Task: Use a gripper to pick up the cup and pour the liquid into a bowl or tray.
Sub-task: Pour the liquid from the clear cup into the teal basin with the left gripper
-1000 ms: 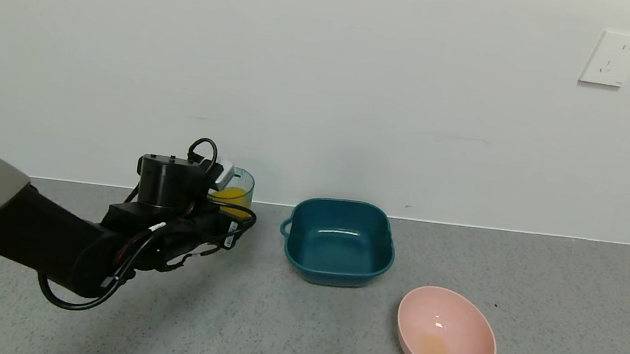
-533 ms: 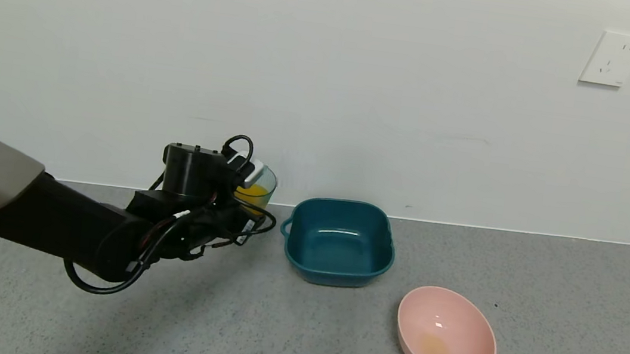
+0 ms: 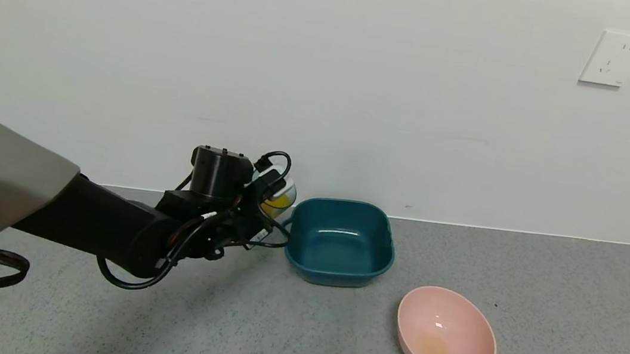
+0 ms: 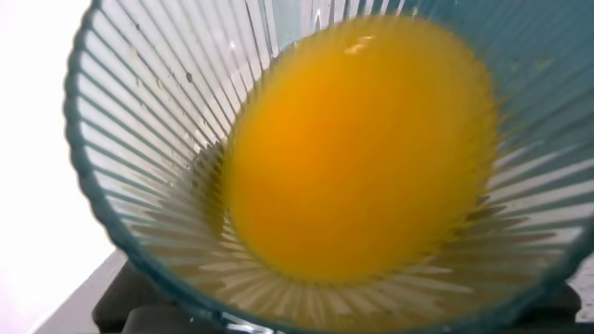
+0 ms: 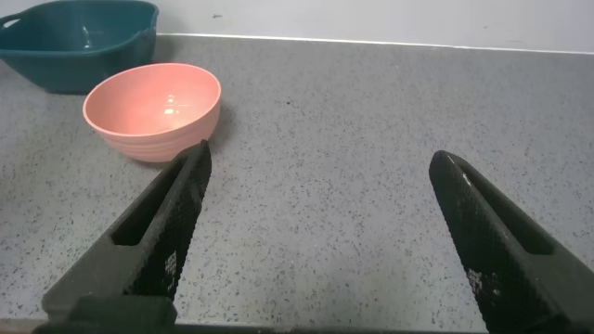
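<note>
Cup held just left of the teal basin

On the speckled grey floor, pink bowl nearest; behind it the teal basin. Left gripper pinches the cup of orange liquid beside the basin's handle. Right gripper spread, idle. White wall, socket.

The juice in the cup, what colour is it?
Orange-yellow. The liquid shows best in the left wrist view, inside the ribbed cup.

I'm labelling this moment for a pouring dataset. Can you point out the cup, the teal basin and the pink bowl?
cup (image 3: 284, 196): head view, on its tilted ribbed side.
teal basin (image 3: 333, 275): head view, on its near outer wall.
pink bowl (image 5: 158, 125): right wrist view, on its outer side.
</note>
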